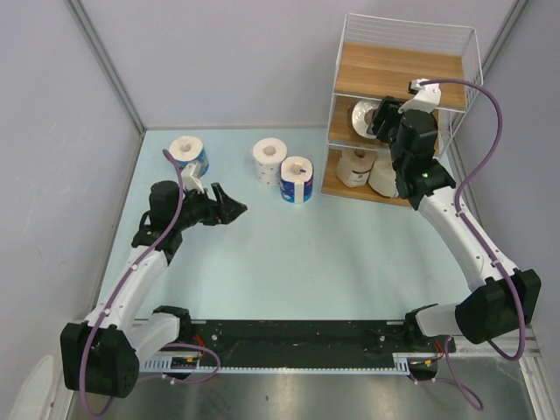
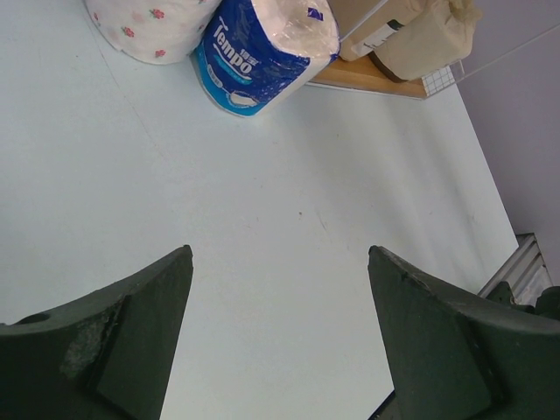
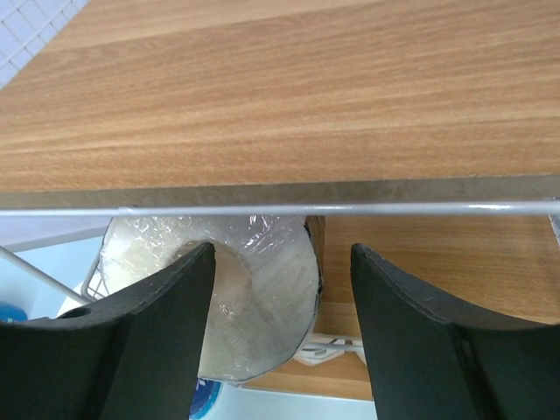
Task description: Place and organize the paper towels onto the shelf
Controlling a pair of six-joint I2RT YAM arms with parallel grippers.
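Note:
The shelf (image 1: 398, 70) stands at the back right. On its middle board lies one paper towel roll (image 1: 362, 115), and two pale rolls (image 1: 354, 165) (image 1: 383, 176) sit on the bottom board. My right gripper (image 1: 382, 121) is at the middle tier. In the right wrist view it (image 3: 282, 249) stands open around a plastic-wrapped roll (image 3: 262, 289), with a gap to the right finger. Three rolls stand on the table: a blue one (image 1: 187, 154), a white speckled one (image 1: 269, 158) and another blue one (image 1: 297, 178). My left gripper (image 1: 229, 208) is open and empty over bare table (image 2: 280, 252).
In the left wrist view the speckled roll (image 2: 149, 26) and a blue roll (image 2: 262, 48) lie ahead, with the shelf's bottom board (image 2: 367, 77) to the right of them. A wooden board (image 3: 280, 96) and a wire rail (image 3: 280, 210) run just above my right fingers. Grey walls close in the table.

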